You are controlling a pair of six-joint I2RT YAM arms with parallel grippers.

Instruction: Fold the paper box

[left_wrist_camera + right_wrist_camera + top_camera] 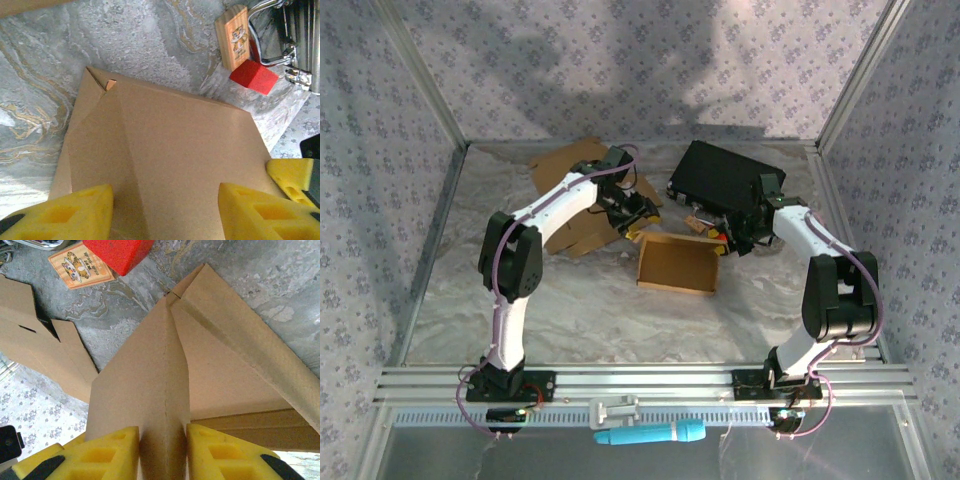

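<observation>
Though wide, the left pincer [165,212] over the paper box [165,135], right pincer [163,450] tight on its wall.

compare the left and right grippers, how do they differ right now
The left gripper has its fingers wide apart over a broad panel of the paper box. The right gripper has its fingers nearly together, pinching a thin upright flap. In the top view the left gripper is at the box's far left corner and the right gripper at its far right corner. Both have yellow fingers and work on the same box.
</observation>
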